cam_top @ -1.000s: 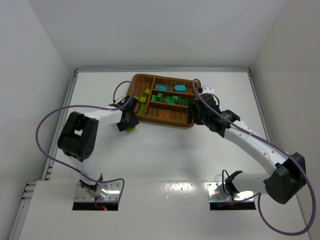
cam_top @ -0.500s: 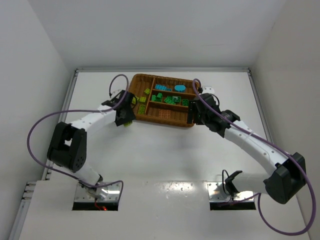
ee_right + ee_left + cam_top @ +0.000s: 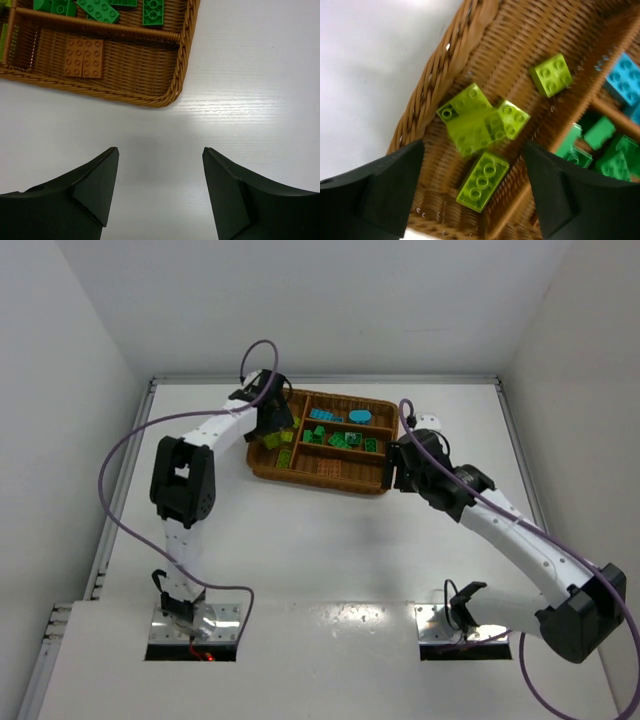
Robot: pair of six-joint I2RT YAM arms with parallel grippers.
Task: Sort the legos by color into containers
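Left gripper (image 3: 474, 165) has swung from beside the tray (image 3: 318, 483) to over its left section, fingers spread, yellow-green legos (image 3: 470, 127) lying below; right gripper (image 3: 160, 165) spread, empty, over the table (image 3: 250, 100); no legos seen outside the tray; sorting judged essentially complete.

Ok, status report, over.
Left gripper open, empty, above yellow-green legos in tray. Right gripper open, empty, over table by tray corner. Nothing blocking.

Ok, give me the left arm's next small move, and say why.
Probably lift the left arm straight up out of the tray. Its jaws stand open with nothing between them, above the yellow-green bricks, which lie loose in their own section.
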